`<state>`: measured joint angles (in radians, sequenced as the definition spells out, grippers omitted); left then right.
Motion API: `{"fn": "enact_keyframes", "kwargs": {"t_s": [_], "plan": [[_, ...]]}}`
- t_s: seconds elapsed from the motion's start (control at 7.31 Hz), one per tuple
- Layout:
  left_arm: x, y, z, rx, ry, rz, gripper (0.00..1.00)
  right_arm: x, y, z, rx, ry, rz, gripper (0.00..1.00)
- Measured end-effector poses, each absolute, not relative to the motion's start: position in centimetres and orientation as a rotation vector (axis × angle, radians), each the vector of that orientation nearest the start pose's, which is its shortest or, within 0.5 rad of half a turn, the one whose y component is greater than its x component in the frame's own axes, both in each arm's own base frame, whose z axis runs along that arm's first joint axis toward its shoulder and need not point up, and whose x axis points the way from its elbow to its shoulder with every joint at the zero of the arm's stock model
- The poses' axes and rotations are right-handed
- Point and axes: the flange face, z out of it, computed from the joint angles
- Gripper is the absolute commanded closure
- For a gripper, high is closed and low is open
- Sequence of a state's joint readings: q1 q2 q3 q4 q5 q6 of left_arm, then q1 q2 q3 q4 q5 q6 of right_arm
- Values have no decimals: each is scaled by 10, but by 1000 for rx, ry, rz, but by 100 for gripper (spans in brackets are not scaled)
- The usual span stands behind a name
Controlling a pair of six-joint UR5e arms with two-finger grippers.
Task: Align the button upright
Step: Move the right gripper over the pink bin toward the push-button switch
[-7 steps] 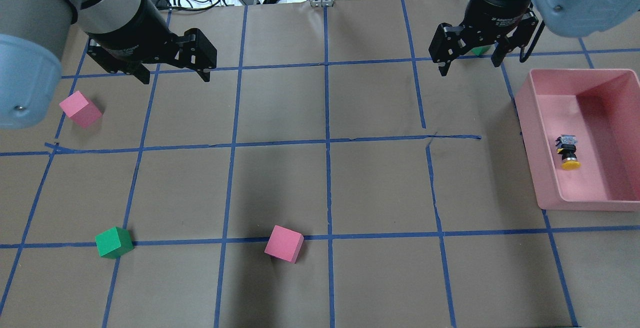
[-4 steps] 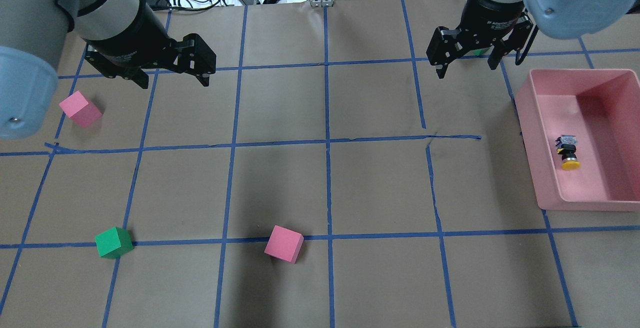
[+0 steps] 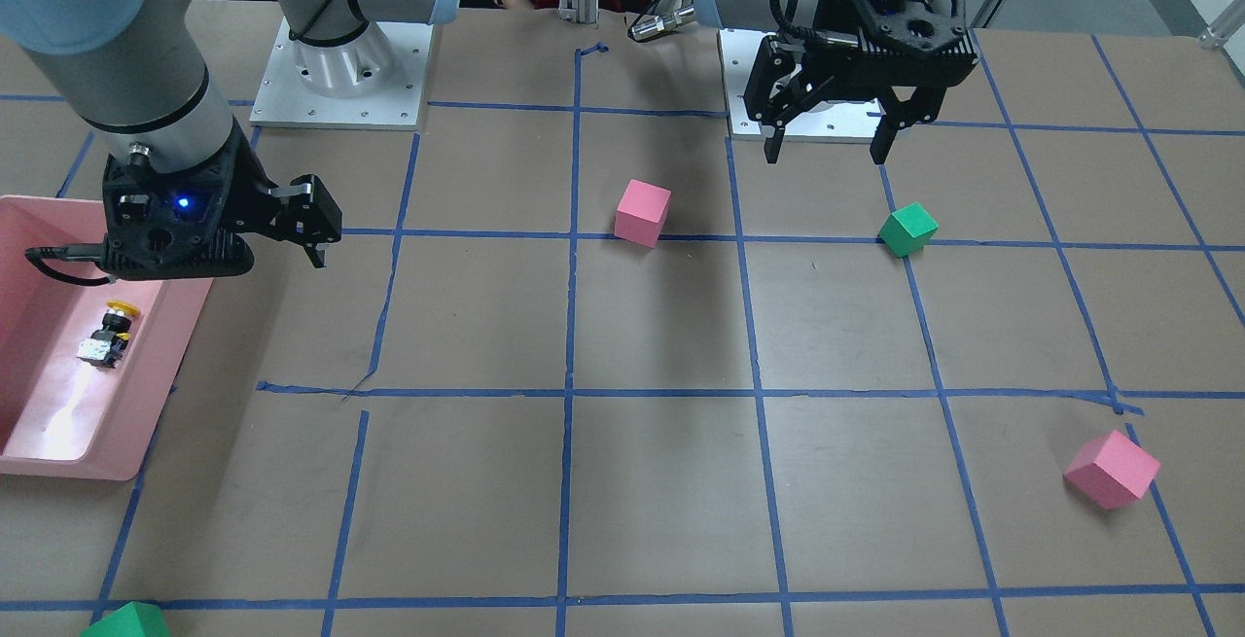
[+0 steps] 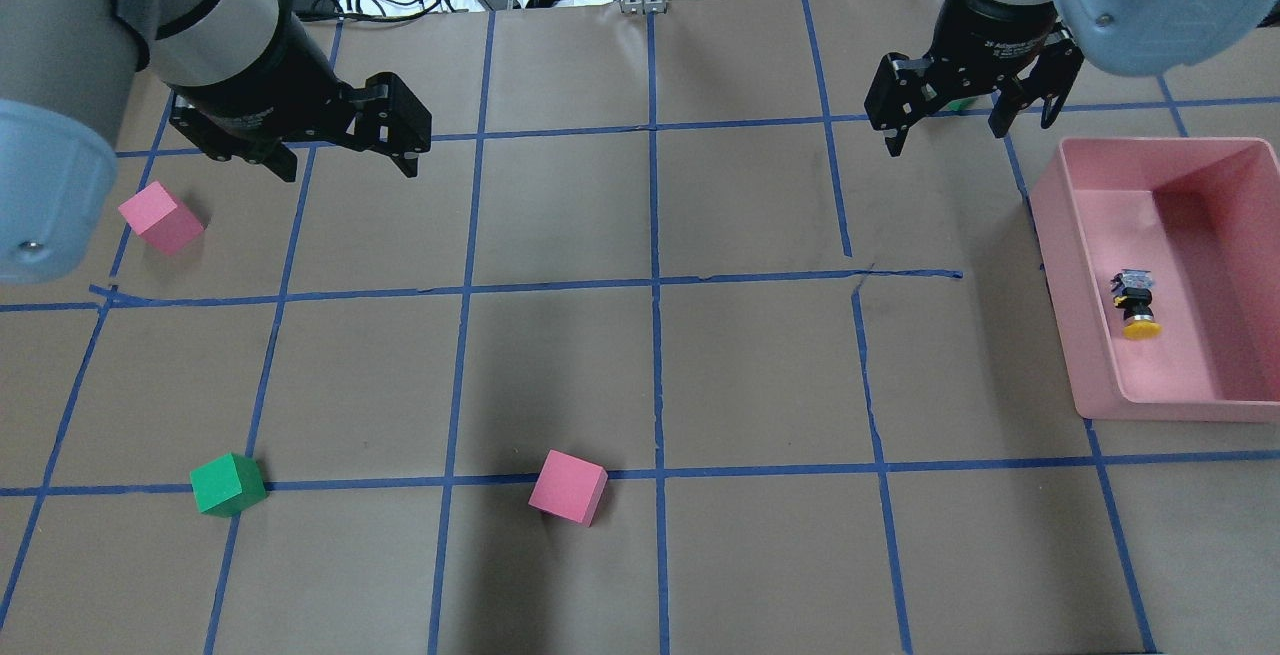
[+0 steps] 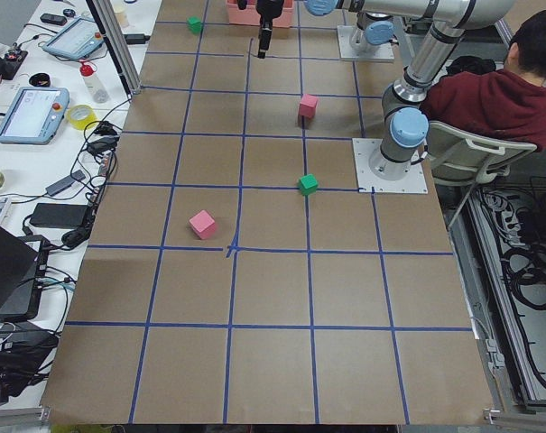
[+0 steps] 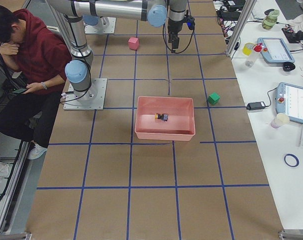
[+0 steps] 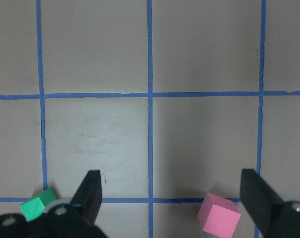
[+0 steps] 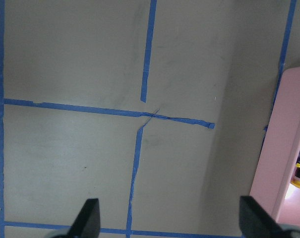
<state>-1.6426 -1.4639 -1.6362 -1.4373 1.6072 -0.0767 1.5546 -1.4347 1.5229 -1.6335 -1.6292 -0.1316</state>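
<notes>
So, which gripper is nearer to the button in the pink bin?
Right. The right gripper hovers open beside the pink bin holding the button; the left gripper hangs open across the table, by a pink cube.

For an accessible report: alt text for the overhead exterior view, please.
A yellow-capped button lies on its side in a pink bin on the right. The left end effector and right end effector hang open and empty farther back; two pink cubes and a green cube lie left.
</notes>
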Motion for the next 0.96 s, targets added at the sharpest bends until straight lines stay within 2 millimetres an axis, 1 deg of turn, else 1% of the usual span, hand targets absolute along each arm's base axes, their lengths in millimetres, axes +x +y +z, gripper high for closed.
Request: {"fn": "enact_keyframes", "kwargs": {"t_s": [0.55, 0.68, 0.82, 0.96], "plan": [[-164, -450, 516, -7, 3108, -263, 0, 107, -550, 447, -195, 3246, 49, 0], [-164, -450, 516, -7, 3108, -261, 0, 102, -552, 446, -182, 3250, 51, 0], [-164, -450, 515, -7, 3108, -260, 0, 85, -555, 444, -142, 3251, 59, 0], [-164, -450, 515, -7, 3108, -259, 0, 55, -560, 441, -107, 3248, 75, 0]]}}
